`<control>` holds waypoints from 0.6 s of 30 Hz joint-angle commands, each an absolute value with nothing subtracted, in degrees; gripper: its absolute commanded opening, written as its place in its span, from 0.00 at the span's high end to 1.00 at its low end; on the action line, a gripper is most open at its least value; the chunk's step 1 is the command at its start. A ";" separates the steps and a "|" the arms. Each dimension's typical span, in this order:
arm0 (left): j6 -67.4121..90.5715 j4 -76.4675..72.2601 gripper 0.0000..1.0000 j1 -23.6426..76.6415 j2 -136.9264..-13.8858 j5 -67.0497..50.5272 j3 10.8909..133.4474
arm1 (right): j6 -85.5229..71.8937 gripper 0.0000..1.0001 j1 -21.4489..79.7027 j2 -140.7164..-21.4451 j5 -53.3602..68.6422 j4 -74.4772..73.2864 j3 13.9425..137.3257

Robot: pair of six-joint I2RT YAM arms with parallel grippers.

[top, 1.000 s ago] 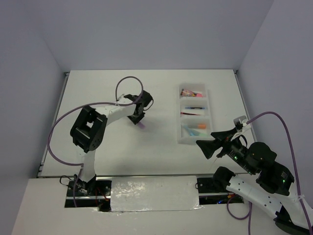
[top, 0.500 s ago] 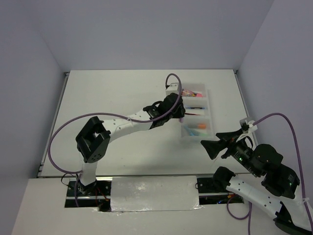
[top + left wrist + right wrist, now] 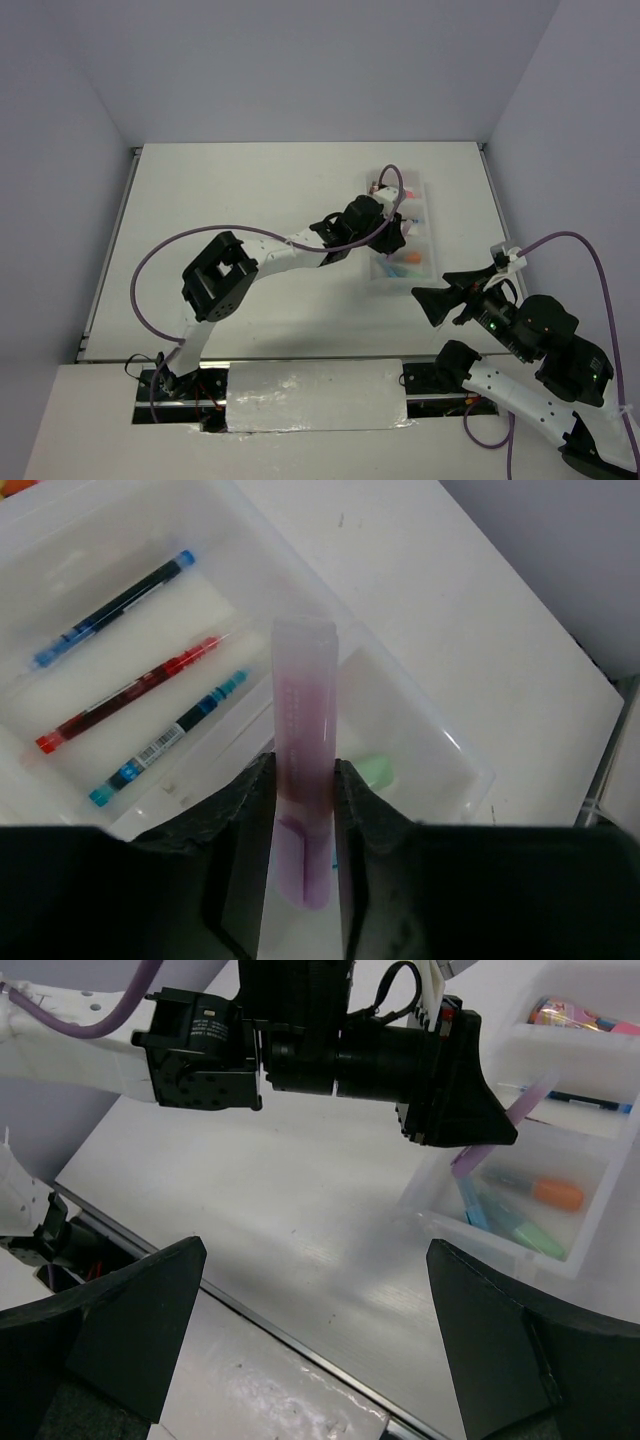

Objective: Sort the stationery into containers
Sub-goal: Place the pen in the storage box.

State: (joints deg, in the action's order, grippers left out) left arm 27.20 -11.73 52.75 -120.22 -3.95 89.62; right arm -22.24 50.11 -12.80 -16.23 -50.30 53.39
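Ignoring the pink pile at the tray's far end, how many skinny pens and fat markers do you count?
Skinny pens: 3
Fat markers: 4 (orange, blue, mint, plus the purple marker in the left gripper)
Total: 7

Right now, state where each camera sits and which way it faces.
Top: fixed above and behind the bases, looking down on the table; both arms show, the left tool over the tray, the right tool open near it.
Left wrist: on the left arm, facing down into the tray; its fingers pinch a purple marker.
Right wrist: on the right arm, facing across the table at the left arm; its fingers frame the bottom corners.
Shared: both wrist views show the marker and the tray.
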 commanded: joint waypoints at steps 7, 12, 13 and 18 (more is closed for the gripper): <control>23.55 -21.96 0.22 53.88 -116.20 -8.96 85.53 | -22.32 0.00 50.45 -14.33 -16.79 -48.78 54.49; 23.20 -20.31 0.19 53.88 -108.21 -4.76 82.79 | -22.15 0.00 50.45 -15.38 -16.17 -48.08 54.75; 23.55 -17.52 0.18 53.88 -106.54 -2.31 82.53 | -22.15 0.00 50.36 -15.55 -16.26 -48.16 54.93; 28.37 1.19 0.04 52.48 -95.12 21.76 82.71 | -22.24 0.00 50.54 -15.12 -17.14 -48.25 54.93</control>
State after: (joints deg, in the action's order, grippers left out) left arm 25.98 -7.16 53.69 -103.59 6.26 81.23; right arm -22.24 50.13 -14.79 -16.32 -50.19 53.39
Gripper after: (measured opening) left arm 0.947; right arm 0.997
